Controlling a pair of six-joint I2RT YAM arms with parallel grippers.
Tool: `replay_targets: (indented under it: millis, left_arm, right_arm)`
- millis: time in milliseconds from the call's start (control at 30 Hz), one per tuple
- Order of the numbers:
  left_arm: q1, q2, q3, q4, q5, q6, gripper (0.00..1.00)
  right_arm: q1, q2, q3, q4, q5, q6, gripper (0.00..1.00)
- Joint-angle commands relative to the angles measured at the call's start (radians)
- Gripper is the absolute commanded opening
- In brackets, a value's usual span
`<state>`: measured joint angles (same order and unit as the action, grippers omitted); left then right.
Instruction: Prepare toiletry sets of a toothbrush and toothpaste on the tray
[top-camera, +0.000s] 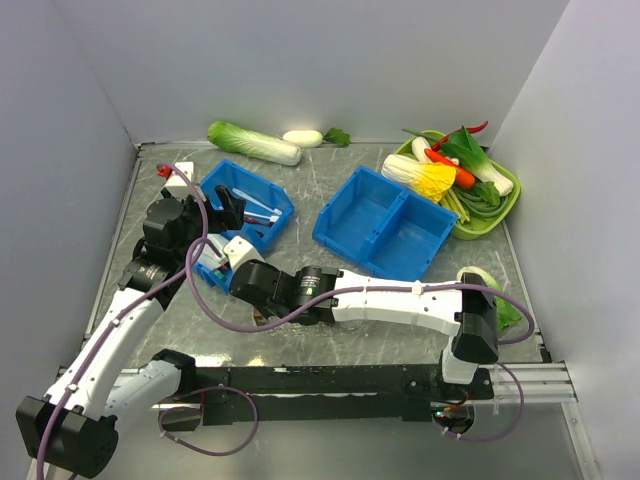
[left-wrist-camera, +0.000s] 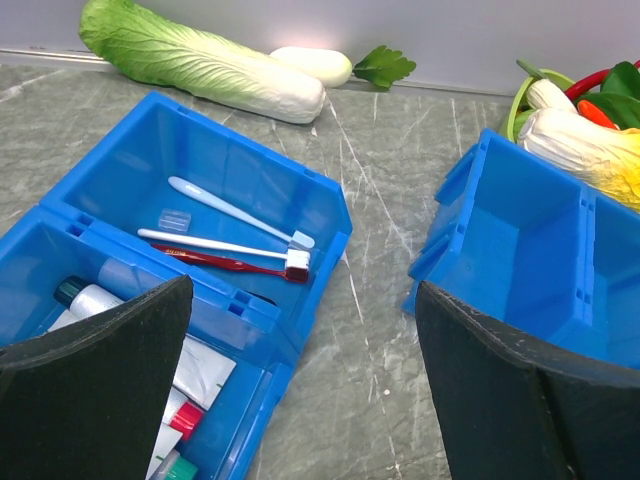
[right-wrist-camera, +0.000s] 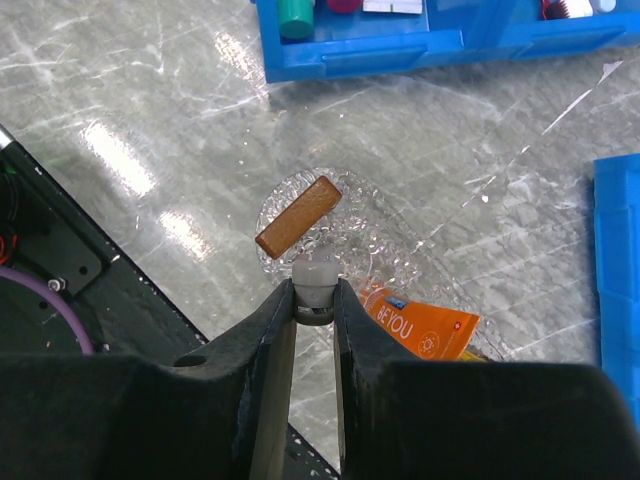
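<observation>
The left jaws were wide open and held nothing. They hung over the blue bin (left-wrist-camera: 250, 160) that had the brushes in it. Three lay flat in its far part: a pale toothbrush (left-wrist-camera: 235, 210), a white one (left-wrist-camera: 215, 245) and a red one (left-wrist-camera: 225, 260). Tubes (left-wrist-camera: 195, 370) filled the near part.

The right jaws were closed on a greyish-white thing above an orange tube (right-wrist-camera: 425, 335), by the near edge of the clear tray (right-wrist-camera: 370, 245). A small brown block (right-wrist-camera: 297, 215) lay on the tray. The tray sat on the worktop (right-wrist-camera: 130, 120) near the bin.

A toothbrush looked light, thin, stiff and a bit slippery. The middle of its handle seemed the best place to pinch. The brushes lay close together, so the jaws could catch two.
</observation>
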<state>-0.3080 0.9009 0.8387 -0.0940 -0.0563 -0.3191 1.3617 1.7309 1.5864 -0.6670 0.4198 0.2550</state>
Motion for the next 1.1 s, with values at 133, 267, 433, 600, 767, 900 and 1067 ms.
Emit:
replay_targets:
  millis: [133, 267, 433, 600, 767, 900, 1067]
  left_arm:
    - [0.001, 0.001, 0.003, 0.039, 0.015, 0.011, 0.96]
    - [0.000, 0.000, 0.005, 0.036, 0.015, 0.012, 0.96]
    - [0.001, -0.002, 0.007, 0.037, 0.012, 0.012, 0.97]
    - [0.001, -0.005, 0.005, 0.034, 0.015, 0.008, 0.96]
    - [0.001, -0.007, 0.005, 0.036, 0.018, 0.006, 0.96]
    - [0.001, -0.005, 0.007, 0.036, 0.015, 0.008, 0.97]
    - [0.001, 0.000, 0.007, 0.036, 0.015, 0.011, 0.96]
  right_arm:
    - [0.004, 0.022, 0.034, -0.043, -0.046, -0.026, 0.00]
    - [-0.009, 0.016, 0.034, -0.042, -0.064, -0.031, 0.00]
    - [-0.019, -0.004, 0.034, -0.036, -0.072, -0.022, 0.00]
    - [-0.027, -0.007, 0.056, -0.046, -0.006, -0.002, 0.00]
    - [-0.027, -0.008, 0.067, -0.063, 0.031, 0.013, 0.00]
    - [-0.027, -0.022, 0.058, -0.039, 0.056, 0.016, 0.00]
    - [-0.032, -0.021, 0.052, -0.019, 0.036, 0.023, 0.00]
